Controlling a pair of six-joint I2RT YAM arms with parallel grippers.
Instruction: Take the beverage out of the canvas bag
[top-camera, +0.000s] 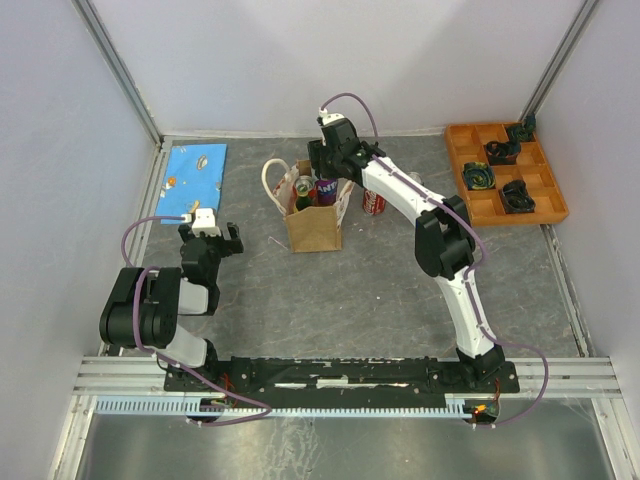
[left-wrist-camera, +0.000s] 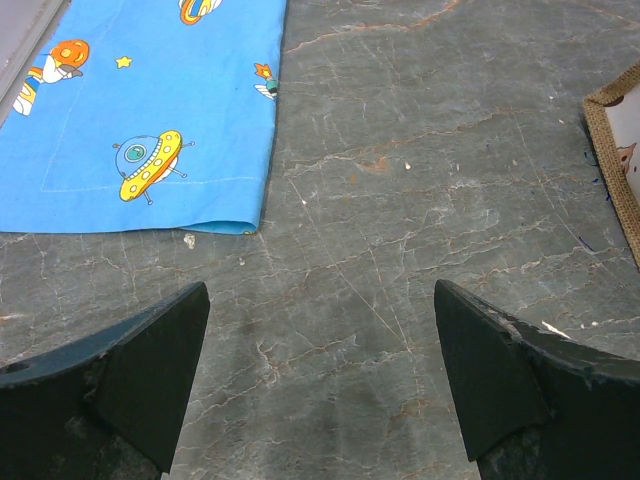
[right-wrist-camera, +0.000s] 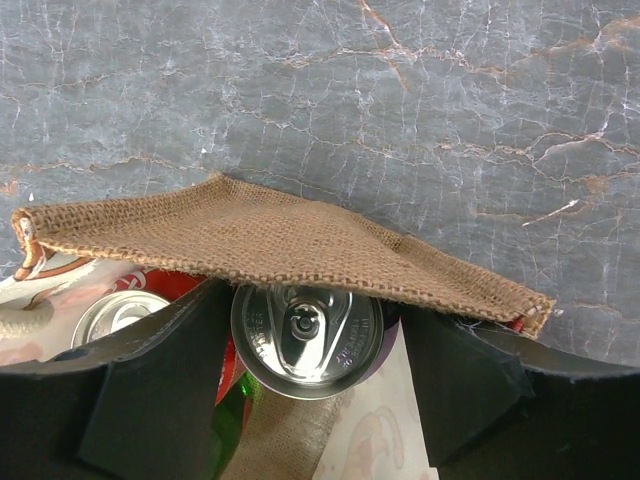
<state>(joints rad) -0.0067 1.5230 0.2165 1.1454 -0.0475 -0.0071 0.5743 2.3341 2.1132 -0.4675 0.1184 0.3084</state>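
The tan canvas bag (top-camera: 315, 225) stands upright mid-table with white handles. In the right wrist view its burlap rim (right-wrist-camera: 270, 235) lies just ahead of my fingers. My right gripper (right-wrist-camera: 312, 305) is down in the bag's mouth (top-camera: 326, 172), with its jaws pressed against both sides of a purple beverage can (right-wrist-camera: 305, 335) that also shows in the top view (top-camera: 327, 190). Beside it in the bag are a red can (right-wrist-camera: 118, 315) and a green bottle (right-wrist-camera: 232, 415). My left gripper (left-wrist-camera: 320, 300) is open and empty, low over the table to the bag's left (top-camera: 210, 232).
A red can (top-camera: 373, 203) stands on the table just right of the bag. A blue printed cloth (top-camera: 193, 170) lies at the far left, and shows in the left wrist view (left-wrist-camera: 150, 110). An orange compartment tray (top-camera: 548, 190) with dark parts sits at the far right.
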